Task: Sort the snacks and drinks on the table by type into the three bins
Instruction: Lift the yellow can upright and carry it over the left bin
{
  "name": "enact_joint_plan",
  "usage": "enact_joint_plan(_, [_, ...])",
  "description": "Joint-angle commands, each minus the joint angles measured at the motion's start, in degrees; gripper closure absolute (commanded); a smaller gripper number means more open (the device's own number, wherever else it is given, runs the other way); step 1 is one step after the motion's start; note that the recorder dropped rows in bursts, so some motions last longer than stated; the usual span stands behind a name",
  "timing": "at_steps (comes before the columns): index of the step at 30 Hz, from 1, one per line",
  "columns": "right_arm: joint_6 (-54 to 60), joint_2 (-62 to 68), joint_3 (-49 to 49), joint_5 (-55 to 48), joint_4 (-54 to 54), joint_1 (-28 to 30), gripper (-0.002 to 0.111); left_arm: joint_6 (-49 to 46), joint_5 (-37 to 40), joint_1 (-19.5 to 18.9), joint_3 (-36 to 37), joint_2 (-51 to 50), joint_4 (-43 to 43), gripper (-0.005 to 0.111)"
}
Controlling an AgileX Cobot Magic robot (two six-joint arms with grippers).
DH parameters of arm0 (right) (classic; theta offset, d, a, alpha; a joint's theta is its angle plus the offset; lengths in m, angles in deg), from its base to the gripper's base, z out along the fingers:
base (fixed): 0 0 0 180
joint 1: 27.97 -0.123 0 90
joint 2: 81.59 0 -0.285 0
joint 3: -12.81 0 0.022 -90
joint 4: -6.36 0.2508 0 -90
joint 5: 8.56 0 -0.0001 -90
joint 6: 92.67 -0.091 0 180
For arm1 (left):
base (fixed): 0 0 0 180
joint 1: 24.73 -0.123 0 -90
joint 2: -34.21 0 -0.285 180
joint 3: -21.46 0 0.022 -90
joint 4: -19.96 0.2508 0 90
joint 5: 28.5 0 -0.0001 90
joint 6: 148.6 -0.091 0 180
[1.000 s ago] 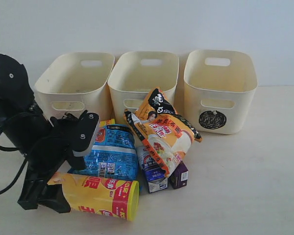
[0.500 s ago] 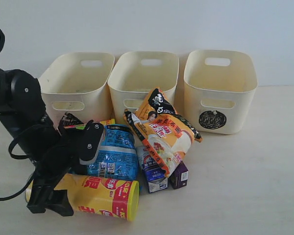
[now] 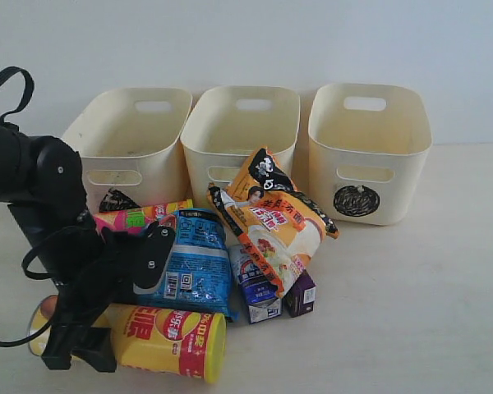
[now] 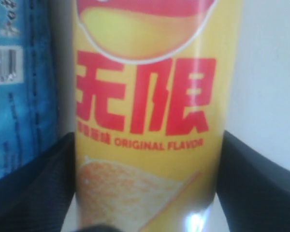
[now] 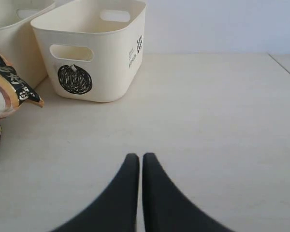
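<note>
Left end effector point(image 4: 146, 193) has just squeezed in and now pinches the yellow can point(image 3: 160, 341), which rolled slightly and lies on the bench point(image 3: 411, 312) in front of the bins point(image 3: 240, 139). Lift looks next. Right end effector point(image 5: 135, 162): pressed together, idle.

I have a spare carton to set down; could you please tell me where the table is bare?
Bare table lies right of the purple carton, in front of the circle-marked bin. Crowded: the snack pile before the other bins, where the left gripper brackets the yellow canister.
</note>
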Motion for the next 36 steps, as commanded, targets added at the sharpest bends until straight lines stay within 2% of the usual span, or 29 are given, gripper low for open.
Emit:
enact_joint_plan(1, [0.0,-0.3,0.2,0.4,-0.2,0.2,0.108,2.8,4.1,0.5,0.3,-0.1,5.6,0.103])
enact_joint_plan(5, [0.0,-0.3,0.2,0.4,-0.2,0.2,0.108,6.7,4.8,0.5,0.3,1.2,7.5,0.103])
enact_joint_plan(15, [0.0,-0.3,0.2,0.4,-0.2,0.2,0.108,8.5,8.2,0.5,0.3,10.0,3.6,0.103])
enact_joint_plan(18, [0.0,-0.3,0.2,0.4,-0.2,0.2,0.108,9.1,8.2,0.5,0.0,12.4,-0.4,0.103])
enact_joint_plan(28, [0.0,-0.3,0.2,0.4,-0.2,0.2,0.108,25.7,8.9,-3.3,-11.3,15.0,-10.9,0.103])
enact_joint_plan(31, [0.0,-0.3,0.2,0.4,-0.2,0.2,0.108,31.2,5.5,-4.2,-14.4,15.0,-11.8,0.103])
enact_joint_plan(36, [0.0,-0.3,0.2,0.4,-0.2,0.2,0.108,40.7,-4.9,-6.4,-18.3,15.0,-11.7,0.103])
